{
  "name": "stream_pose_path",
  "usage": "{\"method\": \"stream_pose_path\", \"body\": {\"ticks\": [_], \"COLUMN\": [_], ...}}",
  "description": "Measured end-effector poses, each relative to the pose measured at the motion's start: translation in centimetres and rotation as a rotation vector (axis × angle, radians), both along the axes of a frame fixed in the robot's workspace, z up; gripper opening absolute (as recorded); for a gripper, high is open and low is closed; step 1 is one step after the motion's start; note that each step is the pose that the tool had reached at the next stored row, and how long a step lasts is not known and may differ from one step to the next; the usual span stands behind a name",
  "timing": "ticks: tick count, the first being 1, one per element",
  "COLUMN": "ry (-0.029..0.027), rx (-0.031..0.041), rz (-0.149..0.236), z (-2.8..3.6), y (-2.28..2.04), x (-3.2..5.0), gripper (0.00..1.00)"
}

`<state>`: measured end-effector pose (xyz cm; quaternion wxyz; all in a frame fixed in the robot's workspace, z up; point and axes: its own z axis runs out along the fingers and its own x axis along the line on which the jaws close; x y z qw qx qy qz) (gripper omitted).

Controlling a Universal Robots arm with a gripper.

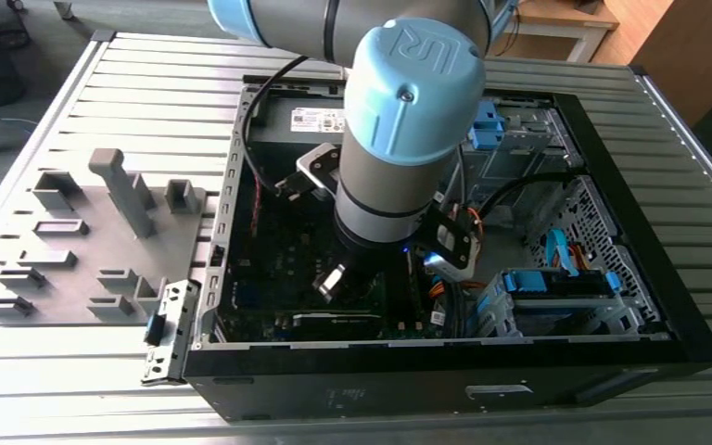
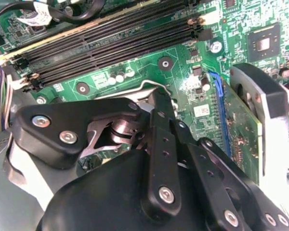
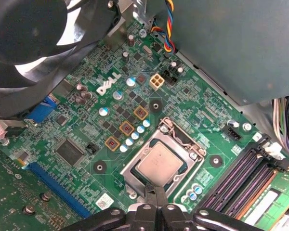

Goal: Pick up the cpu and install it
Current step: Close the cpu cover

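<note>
The cpu (image 3: 157,161), a small grey-silver square, lies flat inside the open metal-framed socket (image 3: 135,168) of the green motherboard (image 3: 86,120) in the first wrist view. My gripper (image 3: 153,191) hangs just over the socket's edge beside the chip, its two black fingertips pressed together with nothing between them. In the second wrist view the gripper's black linkage (image 2: 159,144) covers the socket, and the bent socket lever (image 2: 147,86) shows just past it. In the exterior view the arm (image 1: 393,139) reaches down into the open computer case (image 1: 603,306), with the gripper (image 1: 331,278) low over the board.
A grey tray (image 1: 84,241) with raised blocks lies at the exterior view's left of the case. Inside the case are a black fan (image 3: 33,43), memory slots (image 3: 245,178), an expansion card (image 2: 241,130), blue drive brackets (image 1: 554,283) and cable bundles (image 3: 286,120).
</note>
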<state>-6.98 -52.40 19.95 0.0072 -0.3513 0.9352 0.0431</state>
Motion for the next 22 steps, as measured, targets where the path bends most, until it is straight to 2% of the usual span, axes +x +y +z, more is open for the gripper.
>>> {"method": "stream_pose_path", "body": {"ticks": [8, 11, 13, 15, 17, 18, 20, 22], "ry": [0.0, -0.0001, 0.0, 0.0, 0.0, 0.0, 0.0002, 0.0004], "rx": [-0.0002, -0.0044, -0.0115, -0.0252, -0.0418, -0.0476, -0.0535, -0.0546], "rz": [0.0, 0.0, 0.0, 0.0, 0.0, 0.0, 0.0, 0.0], "z": [-0.05, -0.1, -0.11, -0.11, -0.1, -0.1, -0.04, 0.11], "y": [0.21, 0.21, 0.21, 0.21, 0.21, 0.21, 0.21, 0.21], "x": [0.01, 0.01, 0.04, 0.11, 0.22, 0.27, 0.37, 0.41], "gripper": [0.11, 0.11, 0.11, 0.11, 0.11, 0.11, 0.11, 0.11]}}
